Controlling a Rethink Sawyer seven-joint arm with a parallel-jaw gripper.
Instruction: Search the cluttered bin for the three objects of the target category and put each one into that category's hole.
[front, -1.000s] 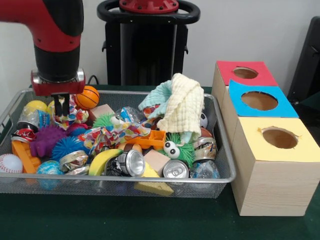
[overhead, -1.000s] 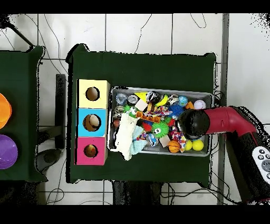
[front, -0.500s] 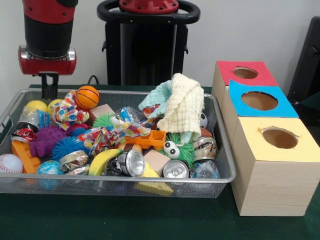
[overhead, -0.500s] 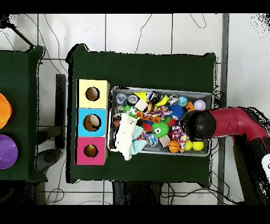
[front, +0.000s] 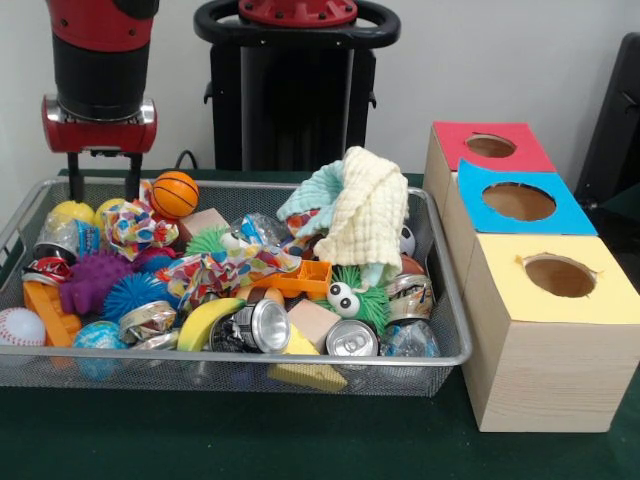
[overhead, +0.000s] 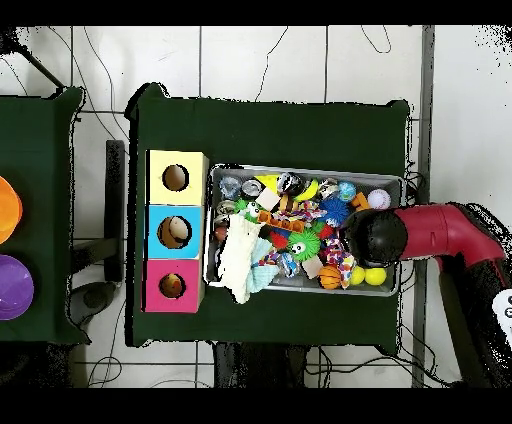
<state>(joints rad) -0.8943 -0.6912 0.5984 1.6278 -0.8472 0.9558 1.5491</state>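
Bin of mixed clutter, wire mesh, sitting on the green surface left of three boxes: red-topped box far, blue-topped box in the middle, yellow-topped box near, each with a round hole. Target category not stated, so no telling which three things count.

Claw raised above the bin's far left corner, fingers spread apart, nothing between them. Directly below and just right: patterned ball, small basketball, yellow balls.

To do the step well: pick one piece sitting on top of the pile, come straight down with fingers straddling it, avoid pinching neighbours. Round balls likely to roll or squirt out; better gripped across the middle.

Elsewhere: purple spiky toy and blue spiky ball at left, baseball near left, banana and cans along the near edge, orange block mid-bin. Folded cloths heaped at far right, probably hiding things underneath; crinkled wrapper draped across the middle. Tight packing throughout, little finger room.
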